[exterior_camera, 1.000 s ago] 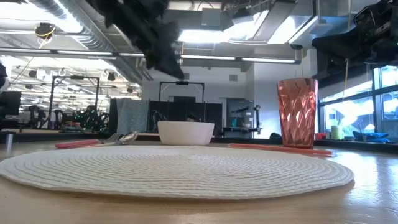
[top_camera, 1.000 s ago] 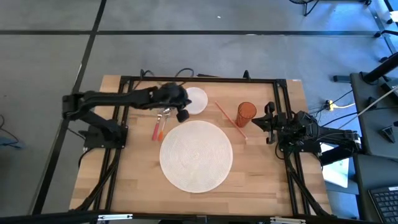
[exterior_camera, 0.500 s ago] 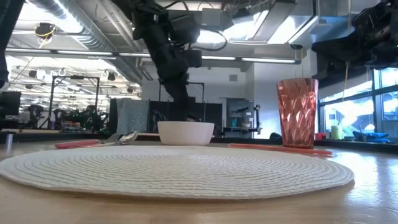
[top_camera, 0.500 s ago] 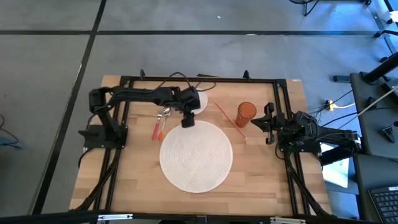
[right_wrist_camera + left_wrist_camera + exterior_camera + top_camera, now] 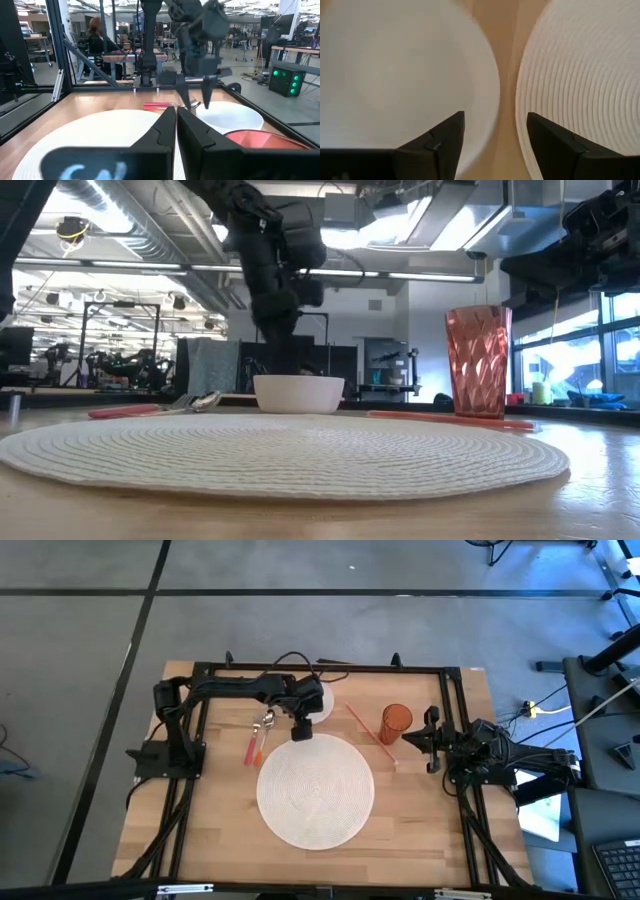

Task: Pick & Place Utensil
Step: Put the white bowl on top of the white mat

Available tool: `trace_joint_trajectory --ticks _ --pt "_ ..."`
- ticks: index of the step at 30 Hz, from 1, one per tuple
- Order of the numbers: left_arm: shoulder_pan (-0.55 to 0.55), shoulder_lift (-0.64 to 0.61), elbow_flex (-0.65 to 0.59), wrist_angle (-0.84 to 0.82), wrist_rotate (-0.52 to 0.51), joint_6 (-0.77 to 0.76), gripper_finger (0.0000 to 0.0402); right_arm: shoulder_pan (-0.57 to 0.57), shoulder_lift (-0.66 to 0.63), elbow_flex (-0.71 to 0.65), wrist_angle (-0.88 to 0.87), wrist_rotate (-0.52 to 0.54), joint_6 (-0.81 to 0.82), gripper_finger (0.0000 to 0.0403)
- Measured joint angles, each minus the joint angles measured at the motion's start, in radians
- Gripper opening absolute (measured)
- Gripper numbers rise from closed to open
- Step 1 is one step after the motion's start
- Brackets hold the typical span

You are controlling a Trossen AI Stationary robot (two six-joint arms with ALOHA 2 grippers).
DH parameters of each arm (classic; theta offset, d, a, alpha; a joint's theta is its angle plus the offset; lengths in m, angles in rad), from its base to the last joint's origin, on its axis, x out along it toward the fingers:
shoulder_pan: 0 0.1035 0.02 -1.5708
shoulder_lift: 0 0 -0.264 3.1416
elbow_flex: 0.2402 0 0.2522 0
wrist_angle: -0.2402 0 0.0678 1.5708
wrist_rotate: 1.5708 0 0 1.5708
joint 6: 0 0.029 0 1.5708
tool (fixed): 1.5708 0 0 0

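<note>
We are looking across the mat first, nearest the camera in the low view, and it is lying bare: no utensil is resting on it. So we are judging the task as barely begun, with the pick, the carry and the placing all left to do.

Past the mat's far edge our left gripper is hanging over the gap between the mat and the bowl. Its fingers are standing apart, moderately wide, with nothing between them; the left wrist view is showing only bowl rim, bare wood and mat edge in the gap.

The utensils are lying flat on the table, just beside the left gripper on its outer side and left of the bowl, untouched. We are reading their long axes as running near to far with a slight tilt: the red and orange handle ends are pointing toward the near side, the metal heads toward the far side, near the bowl. They are two pieces lying together.

Farther right, a thin red stick and the cup are sitting. Our right gripper is waiting at the table's right edge, its fingers pressed together on nothing.
</note>
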Motion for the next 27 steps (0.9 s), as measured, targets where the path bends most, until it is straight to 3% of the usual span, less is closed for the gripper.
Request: trace_joint_trajectory --ticks 23,27 --pt "0.004 0.1 0.0 0.042 -0.078 0.007 0.0207 0.0 0.0 0.0 -0.005 -0.013 0.027 0.0016" --pt "0.004 0.1 -0.001 0.042 -0.081 0.002 0.0185 0.0 0.0 0.0 -0.005 -0.027 0.03 0.0016"
